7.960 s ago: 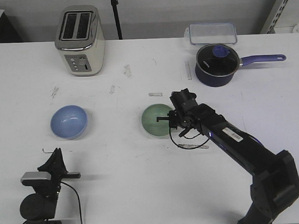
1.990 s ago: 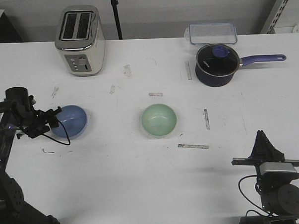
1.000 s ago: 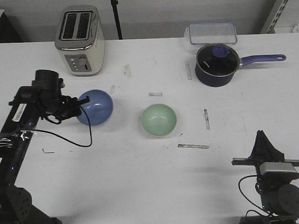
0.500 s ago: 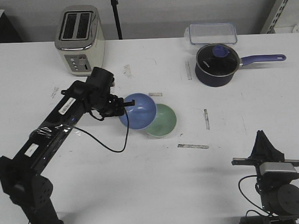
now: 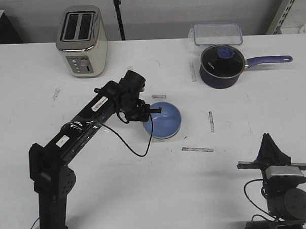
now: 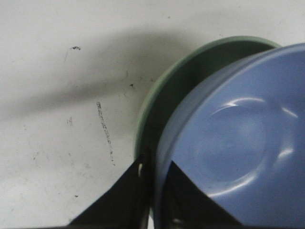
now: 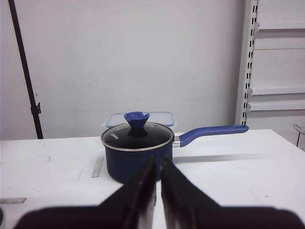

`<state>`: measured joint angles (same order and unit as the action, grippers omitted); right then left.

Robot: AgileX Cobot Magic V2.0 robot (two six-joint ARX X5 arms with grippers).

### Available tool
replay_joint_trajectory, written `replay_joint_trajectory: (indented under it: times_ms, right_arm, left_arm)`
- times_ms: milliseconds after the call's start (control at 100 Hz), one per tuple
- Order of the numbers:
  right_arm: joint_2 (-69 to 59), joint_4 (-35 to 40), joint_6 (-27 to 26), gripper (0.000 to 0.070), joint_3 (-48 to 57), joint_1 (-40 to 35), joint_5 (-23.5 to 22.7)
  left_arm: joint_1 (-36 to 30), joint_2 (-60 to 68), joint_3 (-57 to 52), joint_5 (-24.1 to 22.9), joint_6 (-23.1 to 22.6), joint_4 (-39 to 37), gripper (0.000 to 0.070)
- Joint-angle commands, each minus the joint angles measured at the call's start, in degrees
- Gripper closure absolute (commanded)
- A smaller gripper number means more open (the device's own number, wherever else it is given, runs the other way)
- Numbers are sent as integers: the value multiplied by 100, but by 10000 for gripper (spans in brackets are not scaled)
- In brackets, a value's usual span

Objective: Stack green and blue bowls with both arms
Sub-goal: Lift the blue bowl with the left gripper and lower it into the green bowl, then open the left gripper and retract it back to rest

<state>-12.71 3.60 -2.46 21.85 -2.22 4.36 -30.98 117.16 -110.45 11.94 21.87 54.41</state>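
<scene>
The blue bowl (image 5: 164,120) sits over the green bowl at the table's middle and covers it in the front view. The left wrist view shows the blue bowl (image 6: 238,143) inside the green bowl's (image 6: 159,102) rim, with green wall showing on one side. My left gripper (image 5: 152,110) is shut on the blue bowl's rim (image 6: 156,164), one finger inside and one outside. My right gripper (image 5: 268,146) is parked at the near right, far from both bowls, with its fingers shut on nothing (image 7: 158,167).
A toaster (image 5: 82,41) stands at the back left. A dark navy saucepan (image 5: 221,66) with a purple handle and a clear lidded box (image 5: 217,34) are at the back right. Tape strips (image 5: 197,149) lie near the bowls.
My left arm carried the blue bowl from the left side rightward and now holds it in the green bowl. The right arm, at the green bowl earlier, stays parked.
</scene>
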Motion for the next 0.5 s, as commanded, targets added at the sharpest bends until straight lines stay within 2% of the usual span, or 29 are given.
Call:
replay_joint_trajectory:
  times_ms: [0,60,130,490]
  right_arm:
    - [31,-61,-72,691,22,-7,13]
    - [31,-61,-72,691,22,-7,13]
    - [31,-61,-72,691,22,-7,13]
    - [31,-61,-72,691,22,-7,13]
  left_arm:
    - [-61,107,-173,11,13,-48,590]
    - [-79,105,-173,13,-17,-81,494]
    - [-81,103,-173,15,-17,-81,453]
    - [-9,-501,-175,15,-9,-179,453]
